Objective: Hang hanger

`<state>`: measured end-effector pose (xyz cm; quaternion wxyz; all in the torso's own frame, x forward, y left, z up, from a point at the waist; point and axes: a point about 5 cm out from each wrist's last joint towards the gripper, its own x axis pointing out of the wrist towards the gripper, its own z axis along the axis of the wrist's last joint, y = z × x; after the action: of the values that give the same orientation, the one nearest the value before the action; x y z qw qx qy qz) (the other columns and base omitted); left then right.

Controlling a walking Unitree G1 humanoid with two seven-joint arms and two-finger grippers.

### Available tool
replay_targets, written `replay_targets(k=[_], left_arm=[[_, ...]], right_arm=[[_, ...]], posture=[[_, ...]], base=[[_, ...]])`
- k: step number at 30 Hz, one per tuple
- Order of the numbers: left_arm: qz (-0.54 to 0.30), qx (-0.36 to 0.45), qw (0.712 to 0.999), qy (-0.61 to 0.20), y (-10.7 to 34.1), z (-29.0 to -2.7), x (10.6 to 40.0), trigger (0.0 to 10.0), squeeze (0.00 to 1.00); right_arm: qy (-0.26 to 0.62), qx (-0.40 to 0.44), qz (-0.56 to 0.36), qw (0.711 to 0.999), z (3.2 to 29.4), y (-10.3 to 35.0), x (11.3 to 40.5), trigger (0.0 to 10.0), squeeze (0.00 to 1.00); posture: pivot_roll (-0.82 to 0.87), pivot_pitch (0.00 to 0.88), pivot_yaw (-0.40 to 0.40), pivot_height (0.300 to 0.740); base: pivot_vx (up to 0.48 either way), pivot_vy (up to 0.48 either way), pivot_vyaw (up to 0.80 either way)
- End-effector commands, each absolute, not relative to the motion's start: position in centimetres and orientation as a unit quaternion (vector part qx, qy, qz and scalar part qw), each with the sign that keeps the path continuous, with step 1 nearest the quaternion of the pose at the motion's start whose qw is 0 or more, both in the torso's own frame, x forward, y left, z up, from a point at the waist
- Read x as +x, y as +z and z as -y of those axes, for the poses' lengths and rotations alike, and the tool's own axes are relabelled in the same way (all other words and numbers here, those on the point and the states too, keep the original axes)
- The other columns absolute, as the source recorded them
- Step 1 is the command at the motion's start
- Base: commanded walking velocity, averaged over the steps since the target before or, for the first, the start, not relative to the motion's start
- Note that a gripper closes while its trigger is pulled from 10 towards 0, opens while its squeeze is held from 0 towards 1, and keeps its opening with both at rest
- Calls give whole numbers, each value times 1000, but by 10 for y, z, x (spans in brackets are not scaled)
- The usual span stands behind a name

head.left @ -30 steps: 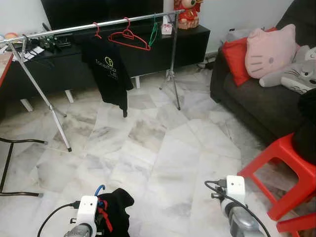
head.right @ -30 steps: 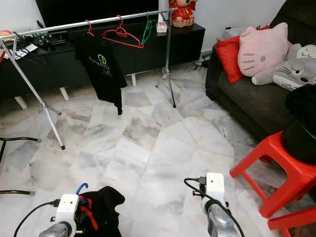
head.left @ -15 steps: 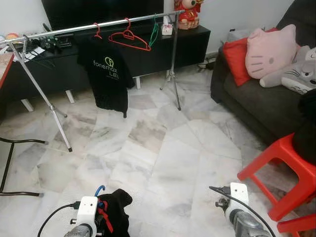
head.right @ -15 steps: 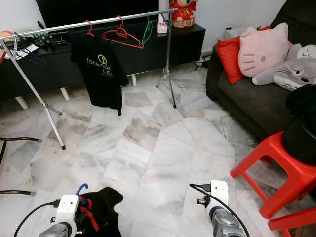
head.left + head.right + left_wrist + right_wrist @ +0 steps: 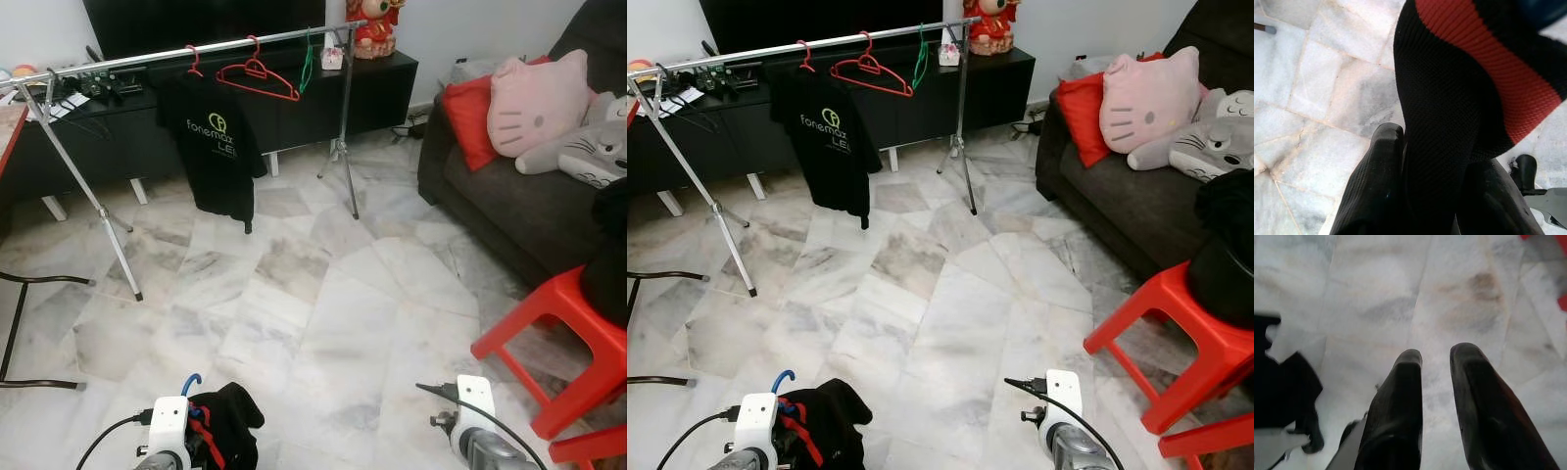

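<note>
My left gripper (image 5: 1435, 147) is shut on a black garment with a red stripe (image 5: 230, 431), low at the bottom left, above the marble floor. The garment hangs on a blue hanger whose hook (image 5: 193, 380) sticks up beside my left wrist. Far ahead stands a silver clothes rail (image 5: 196, 49). It carries a black printed T-shirt (image 5: 217, 157) on a red hanger, a bare red hanger (image 5: 257, 78) and a green hanger (image 5: 306, 64). My right gripper (image 5: 1436, 352) hangs over bare floor at the bottom right, open by a narrow gap, holding nothing.
A dark sofa (image 5: 509, 196) with red and pink cushions lines the right side. A red plastic stool (image 5: 563, 333) stands near my right arm. A black TV cabinet (image 5: 323, 93) runs behind the rail. A black metal frame (image 5: 20, 323) lies at the left edge.
Both wrists have sunk lower in the eye views, the right one most. The hanging black T-shirt has swung and turned a little on the rail.
</note>
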<state>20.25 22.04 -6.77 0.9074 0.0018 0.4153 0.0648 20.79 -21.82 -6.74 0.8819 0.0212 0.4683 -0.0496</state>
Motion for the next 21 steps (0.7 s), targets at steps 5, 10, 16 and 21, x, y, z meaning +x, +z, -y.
replay_targets(k=[5,10,16,21], left_arm=[[-404,8,911,83,-63,-228,207,10000,0],[-401,4,912,84,-63,-229,206,10000,0],[-399,5,913,82,-63,-230,206,10000,0],[-399,4,914,79,-64,-229,205,10000,0]], right_arm=[[-43,15,-472,880,217,-69,206,10000,0],[-35,11,-470,882,213,-70,205,10000,0],[-31,12,-467,883,212,-69,206,10000,0],[-32,11,-468,883,213,-70,206,10000,0]], posture=[[-103,0,-9,740],[-103,0,-8,740],[-102,0,-7,740],[-101,0,-7,740]], base=[[0,0,0],[317,0,0],[458,0,0],[480,0,0]])
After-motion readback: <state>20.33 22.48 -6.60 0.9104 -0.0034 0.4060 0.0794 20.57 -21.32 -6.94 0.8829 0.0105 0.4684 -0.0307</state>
